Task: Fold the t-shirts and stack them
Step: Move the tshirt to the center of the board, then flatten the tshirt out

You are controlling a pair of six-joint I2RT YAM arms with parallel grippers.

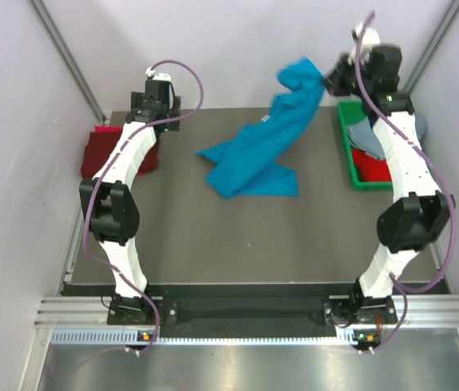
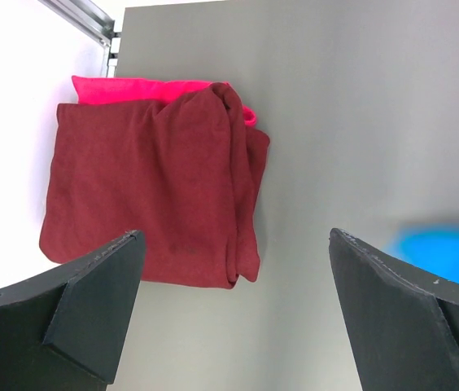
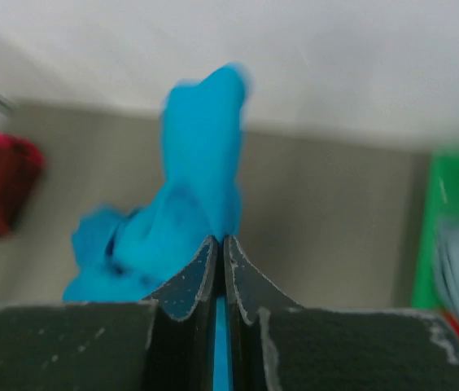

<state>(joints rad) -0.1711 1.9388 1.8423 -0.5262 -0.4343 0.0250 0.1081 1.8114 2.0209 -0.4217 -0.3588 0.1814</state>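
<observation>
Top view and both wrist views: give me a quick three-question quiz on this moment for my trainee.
1. True or false: the right gripper is shut on the turquoise t-shirt.
2. The folded maroon t-shirt lies on: A) a red t-shirt, B) a cardboard box, C) a towel.
3. Fill in: the left gripper is ___ (open or shut).
Key: 1 true; 2 A; 3 open.
</observation>
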